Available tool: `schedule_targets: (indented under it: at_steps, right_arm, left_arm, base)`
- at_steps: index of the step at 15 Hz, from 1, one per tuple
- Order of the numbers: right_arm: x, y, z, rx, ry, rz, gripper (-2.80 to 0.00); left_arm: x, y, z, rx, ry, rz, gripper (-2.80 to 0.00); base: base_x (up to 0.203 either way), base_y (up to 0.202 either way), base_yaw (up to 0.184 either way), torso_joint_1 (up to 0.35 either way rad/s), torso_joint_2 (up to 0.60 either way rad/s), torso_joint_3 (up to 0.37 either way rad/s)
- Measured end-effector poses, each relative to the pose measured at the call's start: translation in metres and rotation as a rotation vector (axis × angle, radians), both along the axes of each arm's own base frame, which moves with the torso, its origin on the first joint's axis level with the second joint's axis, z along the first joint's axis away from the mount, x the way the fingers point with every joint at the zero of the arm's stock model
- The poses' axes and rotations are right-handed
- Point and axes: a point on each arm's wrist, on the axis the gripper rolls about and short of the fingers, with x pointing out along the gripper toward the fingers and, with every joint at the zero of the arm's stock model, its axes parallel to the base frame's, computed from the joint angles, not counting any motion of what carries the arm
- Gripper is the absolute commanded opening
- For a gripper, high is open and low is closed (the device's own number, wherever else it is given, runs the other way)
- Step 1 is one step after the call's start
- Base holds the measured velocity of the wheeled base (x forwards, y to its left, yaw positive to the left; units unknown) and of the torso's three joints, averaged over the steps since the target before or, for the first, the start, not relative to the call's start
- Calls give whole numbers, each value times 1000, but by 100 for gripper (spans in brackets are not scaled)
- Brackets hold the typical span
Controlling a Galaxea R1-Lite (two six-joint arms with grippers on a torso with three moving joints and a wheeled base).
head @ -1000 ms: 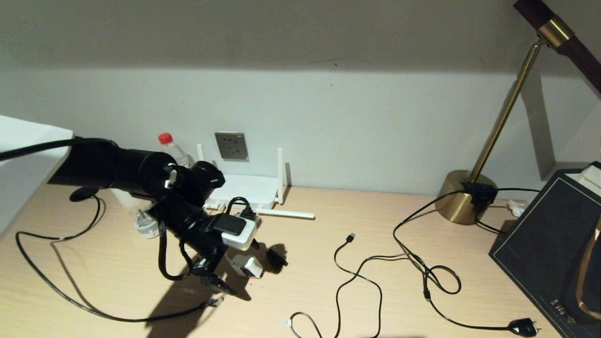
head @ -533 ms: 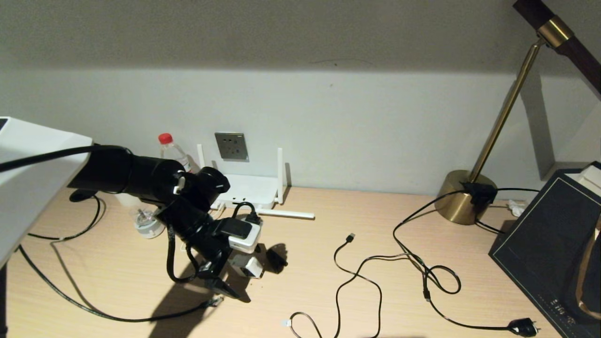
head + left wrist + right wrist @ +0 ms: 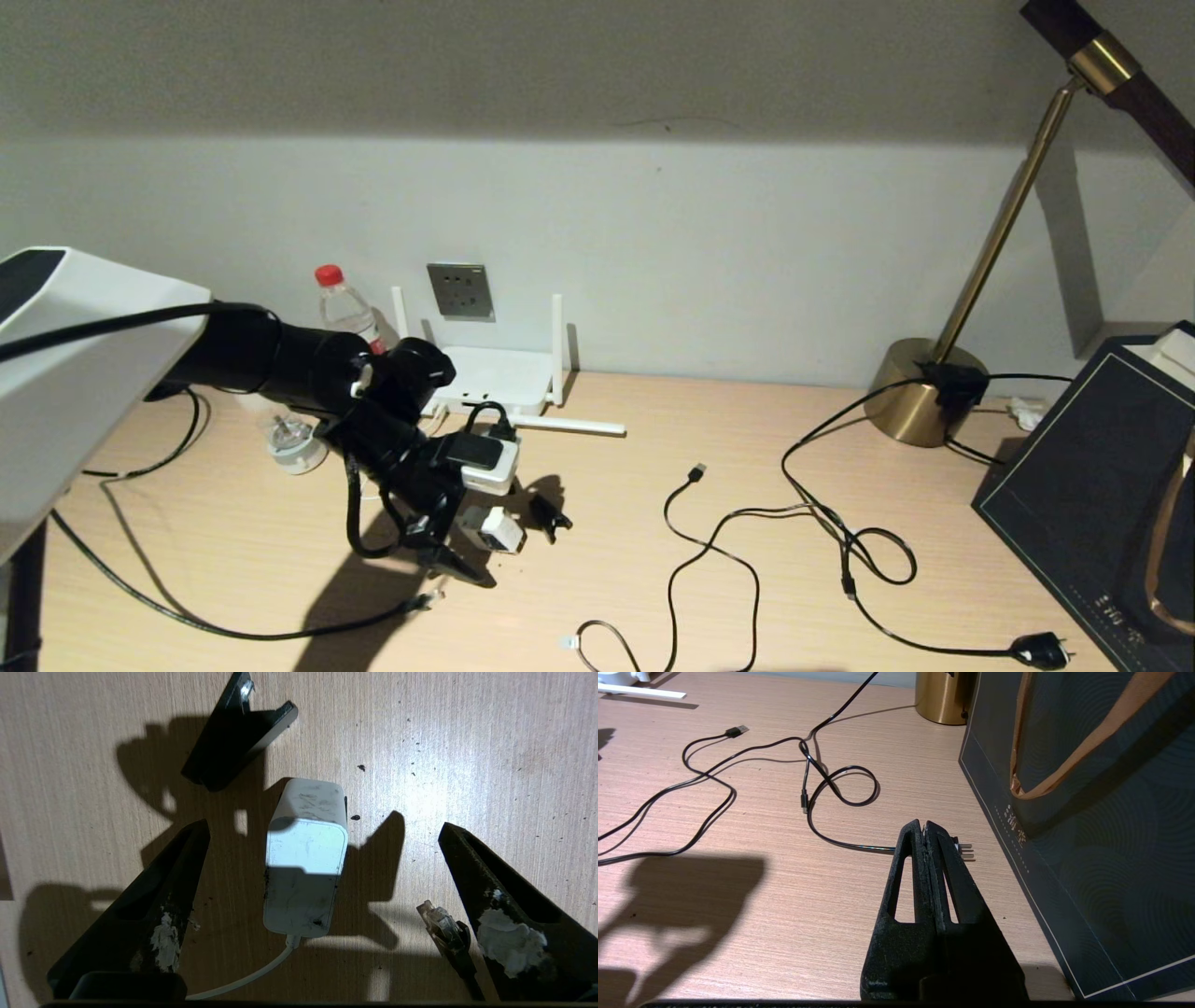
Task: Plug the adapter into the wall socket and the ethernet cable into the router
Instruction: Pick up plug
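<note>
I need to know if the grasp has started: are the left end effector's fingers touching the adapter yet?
Apart. The left wrist view shows bare table between the adapter and each finger of the open left end effector.

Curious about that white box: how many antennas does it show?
3 antennas on the router: one upright at its left, one upright at its right, one lying flat on the desk in front. The left arm may hide a fourth.

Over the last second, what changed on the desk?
The left tool swung further in from the left, toward the adapter, open and astride it without touching; nothing was grasped. The adapter, black clip, ethernet cable, router and right tool, shut and parked, stayed put.
</note>
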Motion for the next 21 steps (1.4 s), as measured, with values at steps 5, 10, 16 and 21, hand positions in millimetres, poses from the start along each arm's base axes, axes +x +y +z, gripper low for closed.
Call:
schedule_targets:
  at_steps: [5,10,16,21]
  right_arm:
    - [0,0,0,0,0,0,-280]
    - [0,0,0,0,0,0,-280]
    - [0,0,0,0,0,0,-280]
    - [0,0,0,0,0,0,-280]
  left_arm:
    - [3,0,-7,1,18,13,0]
    - [4,-1,-11,2,25,14,-280]
    - [10,-2,-18,-6,4,13,-280]
    - [13,8,-19,-41,17,31,-280]
  base:
    - [0,0,0,0,0,0]
    - [0,0,0,0,0,0]
    - [0,0,0,0,0,0]
    - [0,0,0,0,0,0]
